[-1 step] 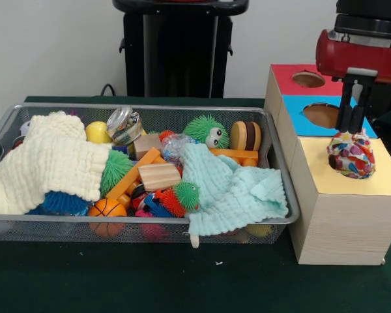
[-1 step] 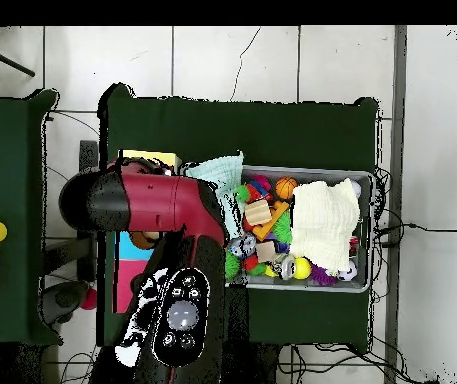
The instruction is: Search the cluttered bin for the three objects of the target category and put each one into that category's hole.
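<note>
Now, with the fingers (image 1: 352, 130) clenched on the patterned pouch (image 1: 351, 155) over the yellow front section of the wooden box (image 1: 342, 222), line up squarely over the matching hole, lower, then release without catching the rim.

Multicoloured patchwork soft toy (image 1: 351, 154) upright on the yellow section of the wooden box (image 1: 352, 195)
</note>
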